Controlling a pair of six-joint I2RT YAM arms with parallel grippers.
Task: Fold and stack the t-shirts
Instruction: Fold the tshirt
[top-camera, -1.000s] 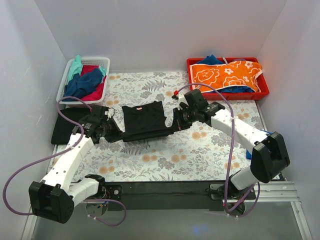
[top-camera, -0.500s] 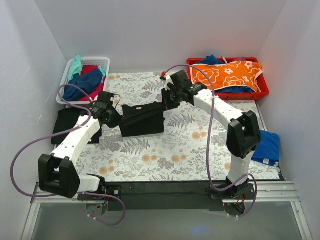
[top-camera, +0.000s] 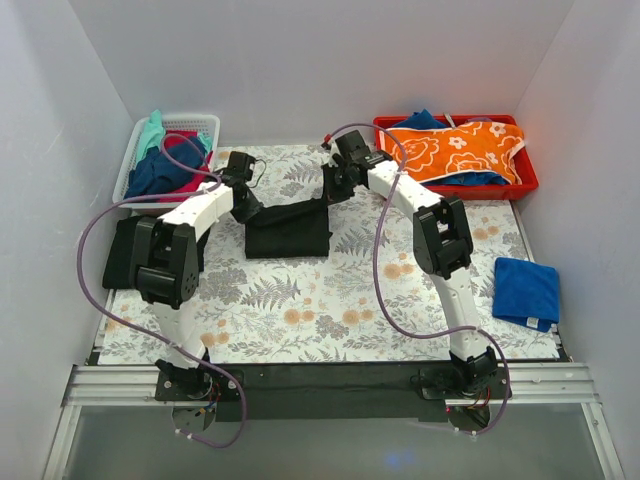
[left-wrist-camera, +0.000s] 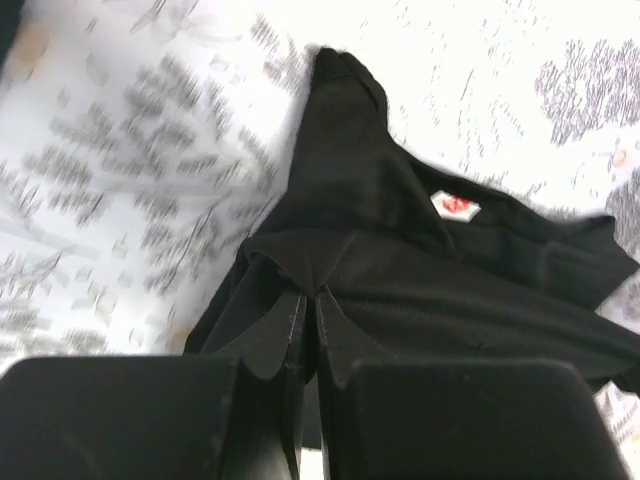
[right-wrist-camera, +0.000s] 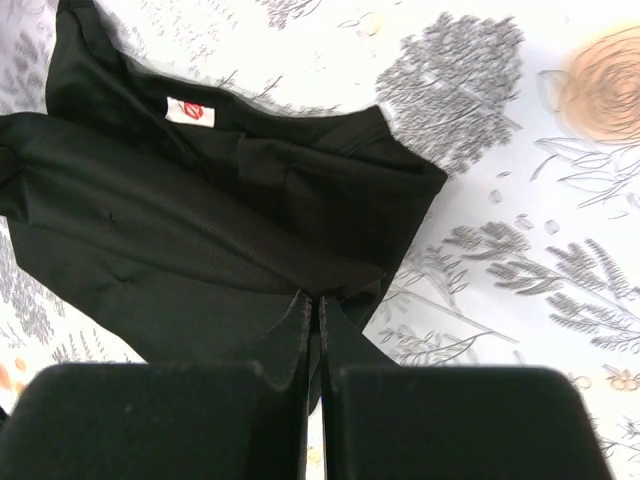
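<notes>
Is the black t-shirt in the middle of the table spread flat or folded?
Folded, loosely: the black t-shirt lies doubled, layers overlapping by its red label; left tool and right tool pinch its edges.

You are in a robot lab cell: bare white walls (top-camera: 300, 70) box the table (top-camera: 330, 320), white basket (top-camera: 200, 119) beyond the left gripper (top-camera: 248, 208), red tray (top-camera: 455, 191) beyond the right gripper (top-camera: 328, 193).

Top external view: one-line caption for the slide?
Left gripper and right gripper pinch the black t-shirt mid-fold.

Overhead, wrist close-ups; shared black t-shirt (top-camera: 290, 232)
</notes>
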